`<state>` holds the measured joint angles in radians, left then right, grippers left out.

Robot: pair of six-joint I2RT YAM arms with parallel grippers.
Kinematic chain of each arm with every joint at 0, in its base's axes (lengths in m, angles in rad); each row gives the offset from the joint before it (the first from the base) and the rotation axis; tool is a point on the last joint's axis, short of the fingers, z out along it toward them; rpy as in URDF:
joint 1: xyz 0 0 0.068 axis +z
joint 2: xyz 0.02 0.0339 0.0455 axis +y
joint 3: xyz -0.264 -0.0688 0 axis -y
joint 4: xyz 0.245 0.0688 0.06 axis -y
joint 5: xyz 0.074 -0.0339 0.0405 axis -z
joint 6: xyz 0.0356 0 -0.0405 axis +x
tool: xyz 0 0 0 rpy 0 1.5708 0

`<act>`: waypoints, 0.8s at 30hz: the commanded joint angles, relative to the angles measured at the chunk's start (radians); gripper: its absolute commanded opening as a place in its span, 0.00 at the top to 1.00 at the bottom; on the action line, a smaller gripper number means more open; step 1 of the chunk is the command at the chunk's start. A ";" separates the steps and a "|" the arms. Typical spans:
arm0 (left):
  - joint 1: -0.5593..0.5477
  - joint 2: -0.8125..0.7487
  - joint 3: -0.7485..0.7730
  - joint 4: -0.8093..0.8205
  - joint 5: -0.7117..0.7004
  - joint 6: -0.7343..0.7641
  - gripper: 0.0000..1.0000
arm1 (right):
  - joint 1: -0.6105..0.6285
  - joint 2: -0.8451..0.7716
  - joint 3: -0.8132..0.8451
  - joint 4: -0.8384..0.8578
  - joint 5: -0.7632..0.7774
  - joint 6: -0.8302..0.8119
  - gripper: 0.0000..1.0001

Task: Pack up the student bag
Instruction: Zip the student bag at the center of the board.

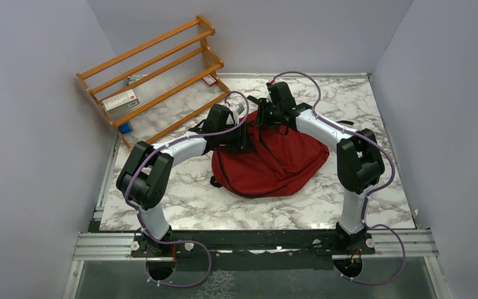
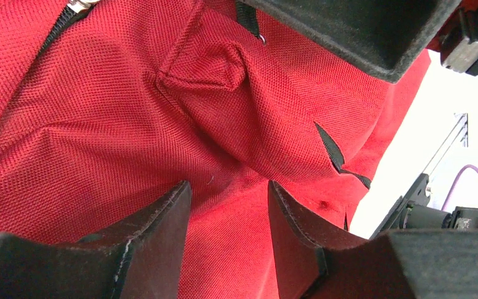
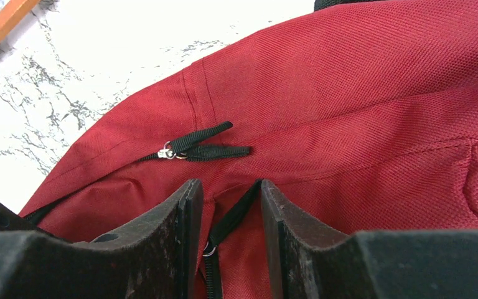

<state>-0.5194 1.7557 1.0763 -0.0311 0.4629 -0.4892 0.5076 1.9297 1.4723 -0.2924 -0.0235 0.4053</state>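
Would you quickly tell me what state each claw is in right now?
Left claw: part-open against the dark red fabric backpack; grip cannot be told.
Right claw: open, black zipper pull strap loose between.

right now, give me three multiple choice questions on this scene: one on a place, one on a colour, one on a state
1. Where is the orange wooden slatted rack? A) far left of the marbled table B) near right C) centre
2. What colour are the zipper pull tabs on the dark red fabric backpack? A) white B) black C) yellow
3. How does the right end effector stand? A) shut on a book B) fingers apart astride a black zipper strap C) off the backpack
Answers: A, it sits far left in the top view; B, both tabs look black; B, the strap lies in the gap.
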 commanded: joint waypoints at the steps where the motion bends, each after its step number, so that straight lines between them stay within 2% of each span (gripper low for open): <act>1: -0.004 -0.012 -0.004 0.027 -0.014 0.012 0.50 | -0.010 0.026 0.019 -0.005 -0.034 0.017 0.56; 7: -0.004 -0.012 -0.003 0.027 -0.013 0.014 0.50 | -0.013 0.048 0.022 -0.008 -0.043 0.022 0.56; 10: -0.004 -0.013 -0.005 0.027 -0.013 0.015 0.50 | -0.015 0.051 0.020 -0.008 -0.051 0.026 0.60; 17: -0.003 -0.010 -0.001 0.026 -0.013 0.014 0.51 | -0.018 0.041 0.007 0.018 -0.060 0.035 0.82; 24: -0.004 -0.014 0.004 0.018 -0.023 0.019 0.51 | -0.021 -0.022 -0.059 0.135 -0.104 0.023 0.98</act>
<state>-0.5194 1.7557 1.0756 -0.0307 0.4625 -0.4885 0.4931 1.9614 1.4540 -0.2493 -0.0868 0.4339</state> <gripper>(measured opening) 0.495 0.070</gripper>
